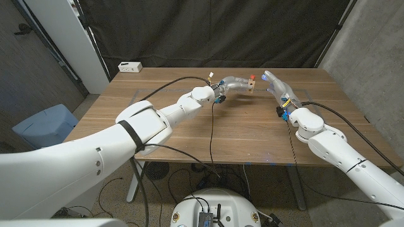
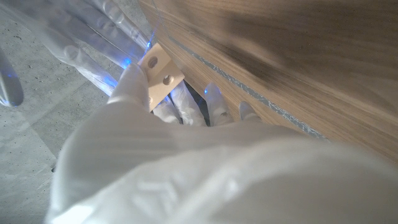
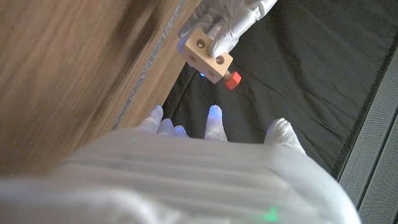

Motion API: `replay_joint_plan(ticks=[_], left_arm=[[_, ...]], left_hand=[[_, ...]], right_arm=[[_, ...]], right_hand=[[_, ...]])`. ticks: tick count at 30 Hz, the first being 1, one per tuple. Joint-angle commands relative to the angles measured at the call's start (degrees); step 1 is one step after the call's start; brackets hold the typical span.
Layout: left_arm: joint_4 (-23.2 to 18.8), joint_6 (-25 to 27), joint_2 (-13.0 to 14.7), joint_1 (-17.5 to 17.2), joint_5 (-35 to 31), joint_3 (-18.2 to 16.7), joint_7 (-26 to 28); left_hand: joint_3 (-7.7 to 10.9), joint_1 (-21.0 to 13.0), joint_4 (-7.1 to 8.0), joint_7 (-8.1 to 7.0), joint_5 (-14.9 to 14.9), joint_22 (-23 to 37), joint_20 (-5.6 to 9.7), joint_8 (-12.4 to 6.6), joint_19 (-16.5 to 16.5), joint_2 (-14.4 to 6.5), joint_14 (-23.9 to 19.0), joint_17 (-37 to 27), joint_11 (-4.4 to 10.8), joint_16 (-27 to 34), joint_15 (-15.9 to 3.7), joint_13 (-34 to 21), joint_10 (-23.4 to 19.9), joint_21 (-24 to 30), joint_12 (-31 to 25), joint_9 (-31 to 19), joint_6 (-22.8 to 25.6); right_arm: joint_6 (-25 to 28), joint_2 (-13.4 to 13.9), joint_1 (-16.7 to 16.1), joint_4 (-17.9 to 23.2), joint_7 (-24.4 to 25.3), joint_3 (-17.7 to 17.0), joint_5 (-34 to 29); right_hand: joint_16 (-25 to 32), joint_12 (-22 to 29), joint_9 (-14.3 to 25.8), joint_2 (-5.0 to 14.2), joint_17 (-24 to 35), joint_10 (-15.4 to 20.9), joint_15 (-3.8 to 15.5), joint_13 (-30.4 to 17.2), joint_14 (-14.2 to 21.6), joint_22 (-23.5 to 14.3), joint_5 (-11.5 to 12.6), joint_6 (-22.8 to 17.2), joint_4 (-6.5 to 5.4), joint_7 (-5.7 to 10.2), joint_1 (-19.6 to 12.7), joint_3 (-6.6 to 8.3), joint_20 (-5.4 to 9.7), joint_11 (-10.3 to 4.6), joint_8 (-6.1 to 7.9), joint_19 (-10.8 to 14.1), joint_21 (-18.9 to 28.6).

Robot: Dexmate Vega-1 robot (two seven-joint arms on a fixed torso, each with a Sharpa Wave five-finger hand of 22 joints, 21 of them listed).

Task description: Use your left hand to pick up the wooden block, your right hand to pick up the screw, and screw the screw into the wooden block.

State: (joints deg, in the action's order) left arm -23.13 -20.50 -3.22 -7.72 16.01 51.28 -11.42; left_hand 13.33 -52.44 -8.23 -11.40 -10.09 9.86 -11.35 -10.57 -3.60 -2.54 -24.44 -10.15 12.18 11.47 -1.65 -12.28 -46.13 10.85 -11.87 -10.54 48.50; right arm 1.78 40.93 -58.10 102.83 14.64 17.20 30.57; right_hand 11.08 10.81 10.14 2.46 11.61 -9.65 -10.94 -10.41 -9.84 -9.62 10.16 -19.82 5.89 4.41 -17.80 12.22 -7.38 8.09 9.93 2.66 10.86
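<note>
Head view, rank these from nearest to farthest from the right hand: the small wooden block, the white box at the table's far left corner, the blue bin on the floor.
1. Small wooden block, just left of the right hand, gripped by the left hand.
2. White box, far left table corner.
3. Blue bin, on the floor beyond the table's left edge.

- The wooden block (image 1: 251, 84) is a small, pale cube with round holes in its faces, held off the counter in the fingers of the left hand (image 1: 232, 84), just beside the right hand (image 1: 276, 85).
- The screw (image 3: 232, 80) has a red head and sticks out from one face of the block, on the side facing the right hand's fingertips (image 3: 214, 116), not touching them.
</note>
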Motion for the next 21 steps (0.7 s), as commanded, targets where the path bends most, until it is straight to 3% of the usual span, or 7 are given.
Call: replay_joint_plan(ticks=[1, 21], left_arm=[[0.7, -0.5, -0.5, 0.2, -0.2, 0.2, -0.3], [2.2, -1.5, -1.1, 0.6, -0.4, 0.4, -0.2]], left_hand=[[0.43, 0.3, -0.05, -0.13, -0.4, 0.2, -0.21, -0.37, -0.1, -0.2, 0.2, -0.2, 0.01, -0.1, -0.02, 0.0, 0.3, 0.2, 0.0, -0.2, 0.5], [0.49, 0.2, -0.11, -0.07, -0.4, 0.2, -0.17, -0.36, -0.1, -0.2, 0.2, -0.2, 0.02, 0.0, -0.06, 0.0, 0.3, 0.2, 0.0, -0.2, 0.5]], right_arm=[[-1.2, -0.8, 1.8, -2.0, -1.9, 1.1, 0.2], [-1.6, -1.3, 2.6, -2.8, -3.1, 2.2, 0.4]], right_hand=[[0.2, -0.1, 0.0, 0.02, 0.2, -0.7, -0.15, -0.2, -4.6, -0.1, 0.0, 0.3, -0.02, -0.16, 0.7, -0.09, -0.59, -0.13, -0.16, 0.0, -0.1], [0.3, 0.0, 0.0, 0.21, 0.4, -0.9, -0.20, -0.2, -4.7, -0.1, 0.1, 0.0, -0.44, -0.31, 1.7, -0.45, -0.58, -0.04, 0.29, -0.1, -0.1]])
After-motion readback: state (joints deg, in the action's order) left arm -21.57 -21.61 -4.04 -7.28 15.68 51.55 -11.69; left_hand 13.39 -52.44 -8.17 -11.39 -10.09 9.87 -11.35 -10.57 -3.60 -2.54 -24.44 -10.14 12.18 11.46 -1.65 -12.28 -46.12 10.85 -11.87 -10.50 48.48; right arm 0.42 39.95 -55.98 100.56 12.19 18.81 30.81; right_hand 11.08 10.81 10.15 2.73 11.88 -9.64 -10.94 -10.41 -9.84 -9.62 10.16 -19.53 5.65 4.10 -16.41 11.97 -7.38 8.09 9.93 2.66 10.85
